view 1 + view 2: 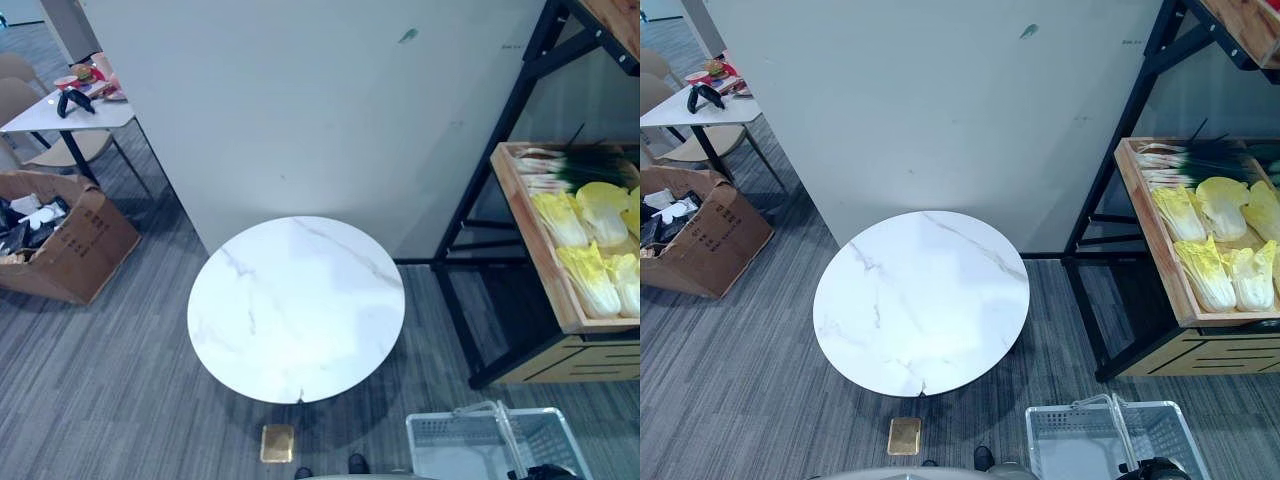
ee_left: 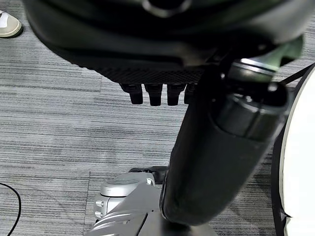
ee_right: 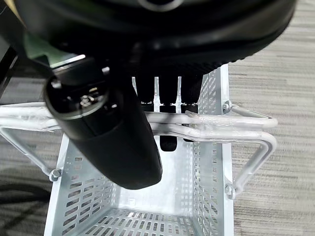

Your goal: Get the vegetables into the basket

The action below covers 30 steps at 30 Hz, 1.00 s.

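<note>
Nearest us, our right hand (image 3: 162, 98) curls its fingers round the wire handles of the empty pale-grey perforated plastic basket (image 3: 142, 206). Our left hand (image 2: 162, 73) hangs open, holding nothing. The yellow-green leafy cabbages (image 1: 590, 270) lie in the wooden shelf tray (image 1: 530, 250); we judge them light, bruisable, best cupped around the middle.
</note>
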### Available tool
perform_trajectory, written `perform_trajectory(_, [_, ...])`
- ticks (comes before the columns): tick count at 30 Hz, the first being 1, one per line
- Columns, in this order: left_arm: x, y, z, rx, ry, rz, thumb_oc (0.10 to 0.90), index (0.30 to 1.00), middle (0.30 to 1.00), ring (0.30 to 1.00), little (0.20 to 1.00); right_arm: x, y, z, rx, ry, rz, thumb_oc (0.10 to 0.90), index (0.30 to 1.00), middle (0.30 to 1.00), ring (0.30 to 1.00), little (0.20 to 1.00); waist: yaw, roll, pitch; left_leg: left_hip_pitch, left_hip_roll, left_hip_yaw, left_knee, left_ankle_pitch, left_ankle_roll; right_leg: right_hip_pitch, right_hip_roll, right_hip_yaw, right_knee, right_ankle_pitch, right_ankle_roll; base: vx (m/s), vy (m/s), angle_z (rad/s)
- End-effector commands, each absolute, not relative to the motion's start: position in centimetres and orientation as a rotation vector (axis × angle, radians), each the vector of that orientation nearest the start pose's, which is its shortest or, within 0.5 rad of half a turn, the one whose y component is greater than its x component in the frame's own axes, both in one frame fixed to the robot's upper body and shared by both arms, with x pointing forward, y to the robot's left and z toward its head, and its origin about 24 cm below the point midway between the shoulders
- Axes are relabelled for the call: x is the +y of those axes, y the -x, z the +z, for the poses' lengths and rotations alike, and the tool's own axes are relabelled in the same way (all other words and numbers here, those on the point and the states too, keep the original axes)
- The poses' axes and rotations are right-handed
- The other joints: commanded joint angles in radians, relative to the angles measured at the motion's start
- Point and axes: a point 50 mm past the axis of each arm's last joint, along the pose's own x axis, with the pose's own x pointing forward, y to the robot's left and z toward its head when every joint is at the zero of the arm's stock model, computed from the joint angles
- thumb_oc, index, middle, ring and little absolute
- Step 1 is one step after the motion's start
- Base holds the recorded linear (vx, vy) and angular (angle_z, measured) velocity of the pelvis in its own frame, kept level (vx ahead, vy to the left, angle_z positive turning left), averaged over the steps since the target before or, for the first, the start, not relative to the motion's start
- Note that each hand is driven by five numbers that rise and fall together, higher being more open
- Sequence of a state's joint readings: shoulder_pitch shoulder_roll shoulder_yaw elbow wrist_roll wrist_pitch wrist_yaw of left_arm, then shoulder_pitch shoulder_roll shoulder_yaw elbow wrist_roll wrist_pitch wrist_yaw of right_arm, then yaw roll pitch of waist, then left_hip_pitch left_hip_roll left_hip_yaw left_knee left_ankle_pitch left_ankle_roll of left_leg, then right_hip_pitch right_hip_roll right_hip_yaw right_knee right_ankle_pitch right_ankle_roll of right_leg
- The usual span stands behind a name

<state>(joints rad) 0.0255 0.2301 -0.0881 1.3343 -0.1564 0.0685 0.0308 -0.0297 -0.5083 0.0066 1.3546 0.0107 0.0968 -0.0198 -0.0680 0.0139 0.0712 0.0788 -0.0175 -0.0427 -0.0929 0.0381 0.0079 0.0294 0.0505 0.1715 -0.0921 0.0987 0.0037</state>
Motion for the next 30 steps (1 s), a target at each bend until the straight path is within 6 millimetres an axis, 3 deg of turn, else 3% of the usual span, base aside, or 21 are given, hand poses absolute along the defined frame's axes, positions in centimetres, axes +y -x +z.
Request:
perform_trajectory(1, [25.3, -5.2, -16.5, 1.406, -0.195, 0.239, 0.900, 1.000, 1.000, 1.000, 1.000, -37.2, -6.8, -10.8, 1.337, 0.433, -0.513, 0.400, 0.300, 0.300, 0.300, 0.300, -0.009, -0.040, -0.021, 0.027, -0.015, 0.014, 0.006, -0.039, -0.013, 0.043, -0.044, 0.026, 0.021, -0.001, 0.088, 0.00, 0.028, -0.13])
perform_trajectory(5, [25.5, -5.6, -16.4, 1.388, -0.187, 0.247, 0.900, 1.000, 1.000, 1.000, 1.000, -36.8, -6.7, -11.1, 1.342, 0.418, -0.508, 0.400, 0.300, 0.300, 0.300, 0.300, -0.019, -0.035, -0.019, 0.027, -0.017, 0.042, 0.006, -0.043, -0.008, 0.028, -0.042, 0.057, 0.021, 0.010, 0.098, -0.01, 0.046, -0.27])
perform_trajectory(12, [25.7, -6.5, -16.2, 1.354, -0.197, 0.240, 0.900, 1.000, 1.000, 1.000, 1.000, -36.1, -8.2, -11.2, 1.278, 0.376, -0.512, 0.400, 0.300, 0.300, 0.300, 0.300, -0.051, -0.028, 0.000, 0.016, -0.025, 0.145, 0.006, -0.052, 0.003, -0.031, -0.026, 0.175, 0.039, 0.049, 0.130, -0.03, 0.064, -0.60])
perform_trajectory(16, [26.5, -7.9, -15.7, 1.300, -0.217, 0.241, 0.900, 1.000, 1.000, 1.000, 1.000, -34.8, -10.5, -11.4, 1.210, 0.382, -0.459, 0.400, 0.300, 0.300, 0.300, 0.300, -0.073, -0.026, 0.028, 0.017, -0.030, 0.230, 0.006, -0.063, 0.015, -0.081, -0.018, 0.237, 0.048, 0.082, 0.166, -0.05, 0.066, -0.56])
perform_trajectory(17, [26.8, -8.4, -15.5, 1.285, -0.223, 0.248, 0.900, 1.000, 1.000, 1.000, 1.000, -34.4, -11.5, -11.3, 1.185, 0.390, -0.438, 0.400, 0.300, 0.300, 0.300, 0.300, -0.071, -0.028, 0.044, 0.011, -0.025, 0.254, 0.009, -0.062, 0.016, -0.106, -0.020, 0.226, 0.058, 0.091, 0.176, -0.14, -0.018, -0.93])
perform_trajectory(18, [27.1, -9.0, -15.3, 1.261, -0.226, 0.259, 0.900, 1.000, 1.000, 1.000, 1.000, -33.9, -12.4, -11.3, 1.163, 0.400, -0.414, 0.400, 0.300, 0.300, 0.300, 0.300, -0.059, -0.030, 0.059, -0.001, -0.015, 0.285, 0.021, -0.065, 0.015, -0.131, -0.037, 0.172, 0.073, 0.090, 0.183, -0.18, -0.061, -1.05])
perform_trajectory(19, [27.6, -9.9, -14.9, 1.230, -0.230, 0.278, 0.900, 1.000, 1.000, 1.000, 1.000, -33.4, -13.4, -11.2, 1.137, 0.411, -0.394, 0.400, 0.300, 0.300, 0.300, 0.300, -0.042, -0.029, 0.073, -0.011, 0.001, 0.318, 0.033, -0.070, 0.013, -0.152, -0.080, 0.049, 0.083, 0.083, 0.169, -0.17, -0.062, -1.38])
perform_trajectory(21, [28.0, -10.4, -14.6, 1.213, -0.237, 0.286, 0.900, 1.000, 1.000, 1.000, 1.000, -32.7, -14.3, -11.2, 1.111, 0.422, -0.363, 0.400, 0.300, 0.300, 0.300, 0.300, -0.046, -0.026, 0.075, -0.022, 0.018, 0.363, 0.049, -0.073, 0.008, -0.170, -0.126, -0.066, 0.097, 0.078, 0.149, -0.13, -0.042, -1.47])
perform_trajectory(23, [28.3, -11.1, -14.3, 1.191, -0.231, 0.301, 0.900, 1.000, 1.000, 1.000, 1.000, -31.8, -15.0, -11.3, 1.090, 0.418, -0.338, 0.400, 0.300, 0.300, 0.300, 0.300, -0.033, -0.013, 0.078, -0.019, 0.042, 0.403, 0.059, -0.093, 0.001, -0.141, -0.185, -0.186, 0.125, 0.036, 0.149, -0.06, 0.011, -1.19])
perform_trajectory(25, [28.3, -11.2, -14.2, 1.186, -0.218, 0.315, 0.900, 1.000, 1.000, 1.000, 1.000, -31.3, -15.8, -11.2, 1.061, 0.416, -0.322, 0.400, 0.300, 0.300, 0.300, 0.300, -0.021, -0.002, 0.066, -0.038, 0.059, 0.470, 0.055, -0.075, -0.010, -0.081, -0.265, -0.313, 0.163, 0.009, 0.153, -0.15, 0.005, -0.94])
perform_trajectory(30, [28.1, -10.7, -14.5, 1.204, -0.219, 0.312, 0.900, 1.000, 1.000, 1.000, 1.000, -31.0, -15.9, -11.3, 1.068, 0.422, -0.302, 0.400, 0.300, 0.300, 0.300, 0.300, -0.004, -0.004, 0.039, -0.060, 0.060, 0.523, 0.065, -0.076, -0.006, -0.002, -0.321, -0.360, 0.190, 0.013, 0.160, -0.09, -0.026, -0.87])
